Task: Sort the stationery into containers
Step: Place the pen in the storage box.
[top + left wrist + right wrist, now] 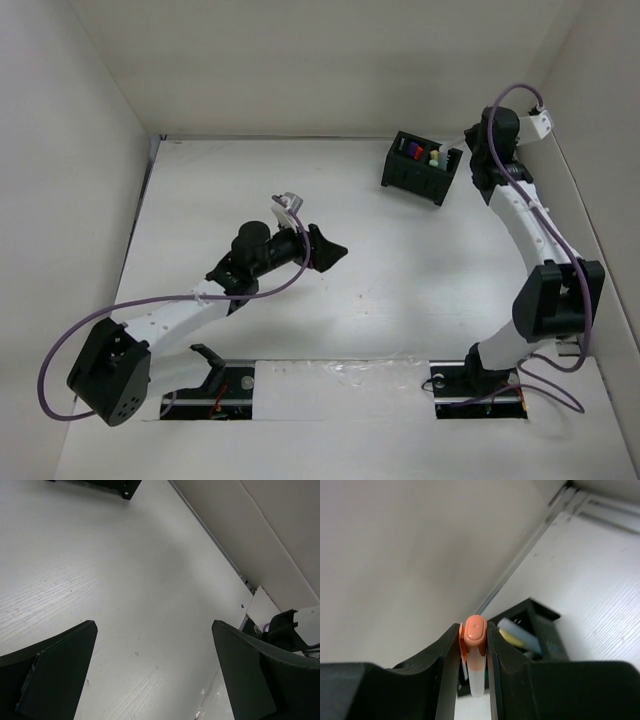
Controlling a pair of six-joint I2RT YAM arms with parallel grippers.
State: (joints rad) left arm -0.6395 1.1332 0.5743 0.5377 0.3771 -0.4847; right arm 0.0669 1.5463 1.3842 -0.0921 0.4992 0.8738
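Highlighters lie in the black box (420, 175), which sits at a slant on the white table (350, 310), toward the far right corner. From above we make out a purple pen (409, 150) in the compartment on our left and a yellow pen (435, 157) in the one on our right. Anything finer is too small for us to tell.

We see the right gripper (473, 630) clenched on an orange-capped pen (476, 652). The orange cap shows between the two fingers, with a pale body below it. In that wrist view the box lies beyond the pen and holds the yellow pen and a light-blue pen (517, 629) side by side. From above, this gripper hangs just beside the box's right edge, close to the side wall (600, 150). We cannot tell whether the held pen touches the box.

The left gripper (325, 250) hovers over bare table in the middle left, well apart from the box. Its fingers are spread wide and nothing sits between them. In its wrist view we catch only a corner of the box at the top edge.
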